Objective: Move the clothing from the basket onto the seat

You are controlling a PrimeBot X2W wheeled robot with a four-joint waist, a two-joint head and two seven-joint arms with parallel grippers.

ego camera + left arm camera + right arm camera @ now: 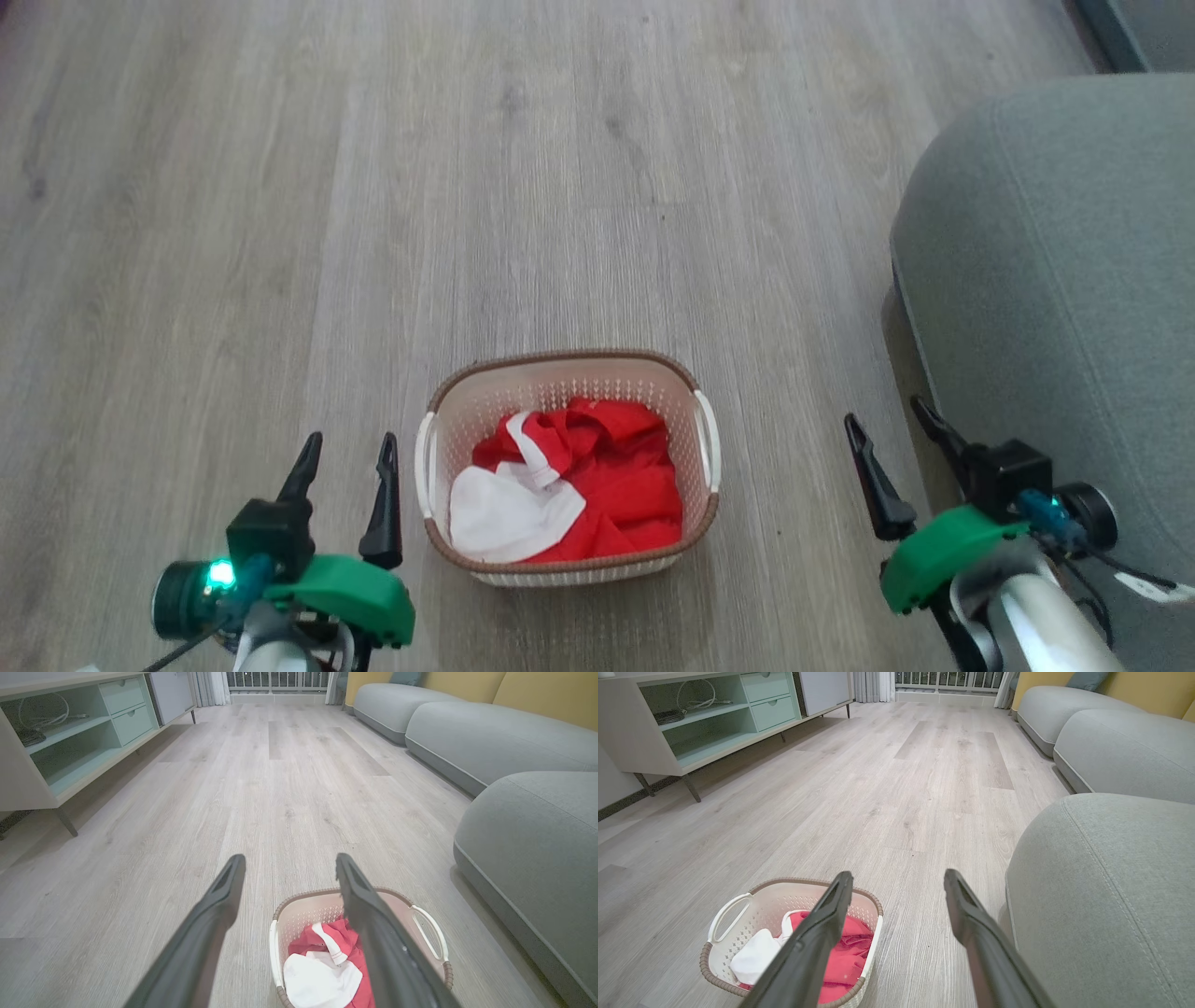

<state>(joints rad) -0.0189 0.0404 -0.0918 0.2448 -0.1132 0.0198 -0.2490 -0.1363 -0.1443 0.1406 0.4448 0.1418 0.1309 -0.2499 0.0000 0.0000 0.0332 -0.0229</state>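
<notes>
Between L and R jaws, on wood floor, sits cream basket w/ red-white clothing bunched inside. Grey seat just right of R jaws. Both jaws released, spread wide, empty.

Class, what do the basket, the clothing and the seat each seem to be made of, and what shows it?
The basket: likely moulded cream plastic, matt, judging by its perforated walls; its brown rim looks woven, possibly moulded too. The clothing: soft red and white fabric, crumpled in folds. The seat: grey textile upholstery, matt, with stitched seams.
</notes>
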